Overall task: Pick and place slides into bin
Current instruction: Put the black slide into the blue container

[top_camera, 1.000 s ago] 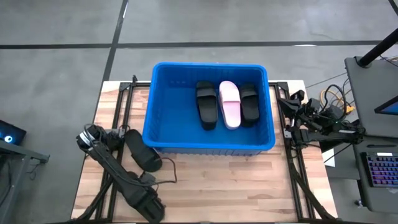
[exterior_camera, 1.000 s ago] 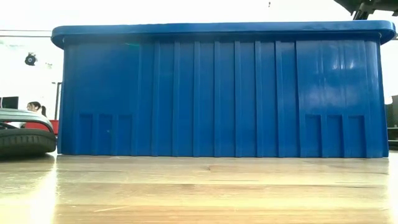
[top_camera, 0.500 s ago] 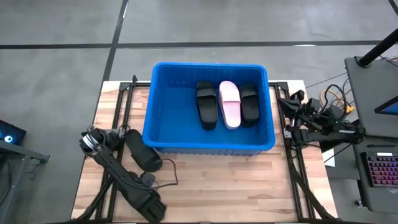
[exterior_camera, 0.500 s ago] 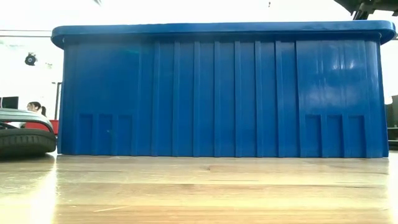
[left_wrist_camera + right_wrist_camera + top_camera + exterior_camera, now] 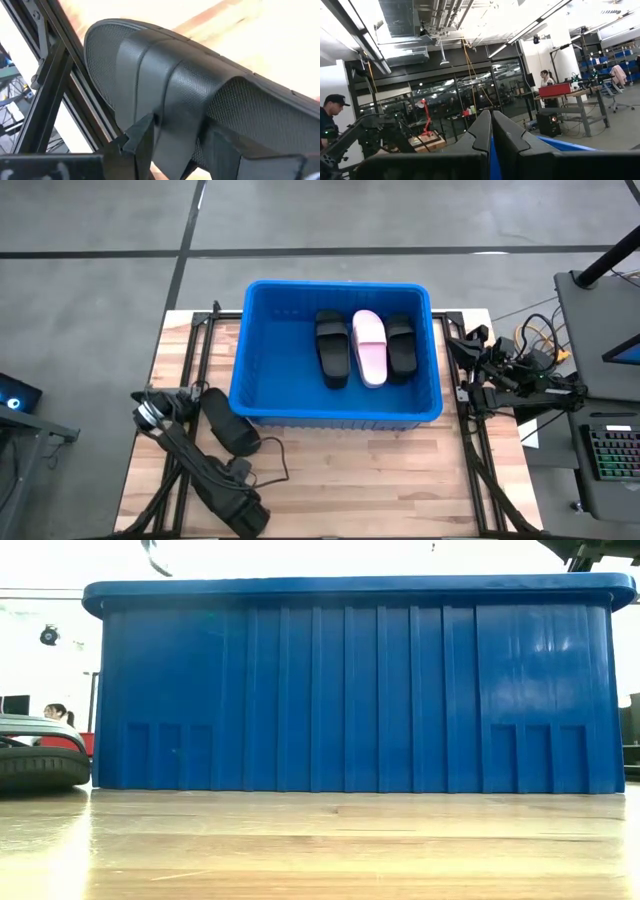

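Note:
The blue bin (image 5: 336, 352) stands at the table's far middle and fills the low view (image 5: 360, 690). In it lie two black slides (image 5: 332, 347) (image 5: 401, 343) with a pink slide (image 5: 369, 347) between them. Another black slide (image 5: 228, 420) lies sole down on the table left of the bin; it also shows in the low view (image 5: 40, 755). My left gripper (image 5: 185, 405) is open at this slide's left side, one finger on each side of its wide strap (image 5: 175, 100). My right gripper (image 5: 491, 130) is shut and empty at the table's right edge. My left gripper comes at the black slide low from the table's left, its open fingers (image 5: 142, 135) on either side of the strap (image 5: 170, 125), lying across the slide. I cannot tell whether they touch it. The slide rests flat on the table.
Black frame rails (image 5: 195, 370) run along the table's left side beside the slide, and others (image 5: 470, 420) along the right. A cable (image 5: 270, 470) lies on the wood near the left arm. A person (image 5: 330, 115) stands in the room beyond.
My left gripper has come down a little, staying beside the black slide. The slide has kept its place.

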Motion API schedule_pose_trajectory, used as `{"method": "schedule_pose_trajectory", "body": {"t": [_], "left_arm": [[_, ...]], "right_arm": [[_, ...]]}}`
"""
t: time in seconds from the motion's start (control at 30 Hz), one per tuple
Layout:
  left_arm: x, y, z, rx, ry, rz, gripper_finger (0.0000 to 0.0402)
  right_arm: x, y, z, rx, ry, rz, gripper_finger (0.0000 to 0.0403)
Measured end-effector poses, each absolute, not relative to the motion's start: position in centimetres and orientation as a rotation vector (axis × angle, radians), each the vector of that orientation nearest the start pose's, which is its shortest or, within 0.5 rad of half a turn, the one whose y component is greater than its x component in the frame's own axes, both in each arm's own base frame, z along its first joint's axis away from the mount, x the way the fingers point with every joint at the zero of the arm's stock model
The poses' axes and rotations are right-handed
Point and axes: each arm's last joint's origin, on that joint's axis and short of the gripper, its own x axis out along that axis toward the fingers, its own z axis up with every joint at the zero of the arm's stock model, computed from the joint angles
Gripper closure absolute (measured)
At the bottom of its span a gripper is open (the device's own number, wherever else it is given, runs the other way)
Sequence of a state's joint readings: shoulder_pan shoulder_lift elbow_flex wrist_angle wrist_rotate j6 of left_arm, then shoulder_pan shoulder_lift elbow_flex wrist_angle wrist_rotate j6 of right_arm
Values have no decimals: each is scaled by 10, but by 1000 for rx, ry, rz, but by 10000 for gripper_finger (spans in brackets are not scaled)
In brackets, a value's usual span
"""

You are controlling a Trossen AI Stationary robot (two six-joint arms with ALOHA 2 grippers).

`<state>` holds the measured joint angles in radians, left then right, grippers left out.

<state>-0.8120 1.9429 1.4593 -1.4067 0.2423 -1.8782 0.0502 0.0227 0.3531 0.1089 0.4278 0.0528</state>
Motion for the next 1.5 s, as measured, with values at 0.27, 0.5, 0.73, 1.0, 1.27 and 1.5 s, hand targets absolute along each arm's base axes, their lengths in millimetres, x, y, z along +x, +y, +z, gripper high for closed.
{"method": "schedule_pose_trajectory", "body": {"t": [0.27,0.5,0.73,1.0,1.27,1.5], "left_arm": [[222,-245,183,-586,1723,1192,268],[216,-239,180,-473,1723,1320,268],[217,-240,178,-439,1742,1263,297],[218,-241,178,-440,1701,1234,393],[220,-237,212,-364,1628,919,399],[227,-224,268,-357,1402,638,401]], "right_arm": [[54,-9,286,155,-439,-356,394],[54,-9,286,154,-440,-353,394],[54,-9,286,154,-440,-353,394],[54,-9,286,153,-439,-353,394],[54,-9,286,150,-439,-354,394],[54,-9,286,150,-438,-354,394]]}}
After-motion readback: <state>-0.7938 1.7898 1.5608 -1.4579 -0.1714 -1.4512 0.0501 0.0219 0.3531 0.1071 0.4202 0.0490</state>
